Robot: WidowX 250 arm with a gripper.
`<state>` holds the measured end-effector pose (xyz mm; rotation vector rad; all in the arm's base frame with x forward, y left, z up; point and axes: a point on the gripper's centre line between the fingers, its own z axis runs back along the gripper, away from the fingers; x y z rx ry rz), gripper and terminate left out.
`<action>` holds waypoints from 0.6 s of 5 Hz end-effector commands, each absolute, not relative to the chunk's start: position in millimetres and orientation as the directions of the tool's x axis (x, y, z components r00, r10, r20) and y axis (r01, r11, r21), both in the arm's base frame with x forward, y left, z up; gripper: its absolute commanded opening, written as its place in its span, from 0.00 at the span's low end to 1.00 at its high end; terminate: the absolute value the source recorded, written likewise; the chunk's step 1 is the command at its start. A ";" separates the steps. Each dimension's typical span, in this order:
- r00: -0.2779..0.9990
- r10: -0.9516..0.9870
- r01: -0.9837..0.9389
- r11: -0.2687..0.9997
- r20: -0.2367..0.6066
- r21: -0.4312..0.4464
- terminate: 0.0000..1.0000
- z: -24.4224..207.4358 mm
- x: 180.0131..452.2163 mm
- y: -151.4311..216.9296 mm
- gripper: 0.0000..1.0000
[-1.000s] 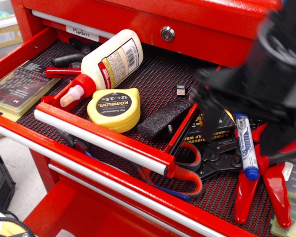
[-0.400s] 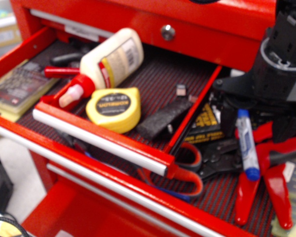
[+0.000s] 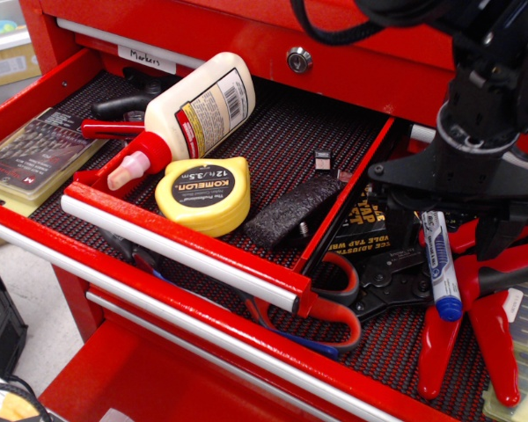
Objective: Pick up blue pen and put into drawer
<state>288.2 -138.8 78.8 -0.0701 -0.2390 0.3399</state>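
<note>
The blue pen (image 3: 441, 268), a white marker with blue print and blue ends, lies on the red-handled pliers (image 3: 475, 325) in the wider lower drawer at the right. My black gripper (image 3: 447, 230) hangs over the pen's far end. It is open, with one finger (image 3: 399, 227) on the pen's left and the other (image 3: 500, 239) on its right, and it holds nothing. The shallow red drawer (image 3: 282, 141) with black ribbed liner and silver bar handle (image 3: 180, 242) stands open to the left of the pen.
In the shallow drawer lie a white glue bottle (image 3: 194, 110), a yellow tape measure (image 3: 202, 193), a black block (image 3: 290, 211) and a small black part (image 3: 322, 160). Red-handled scissors (image 3: 334, 299) and a black-and-yellow pack (image 3: 365, 224) lie beside the pen. A flat case (image 3: 31, 163) lies at the far left.
My gripper has moved down and steadied, so its fingers now stand on either side of the pen's far end. The pen and the drawer contents have not moved.
</note>
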 end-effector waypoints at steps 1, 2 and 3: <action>0.903 0.353 -0.318 0.932 0.245 -0.173 0.00 65.7 301.5 -138.6 1.00; 0.884 0.412 -0.368 0.905 0.223 -0.212 0.00 54.8 302.0 -142.6 0.00; 0.876 0.423 -0.382 0.902 0.232 -0.202 0.00 55.1 297.9 -146.9 0.00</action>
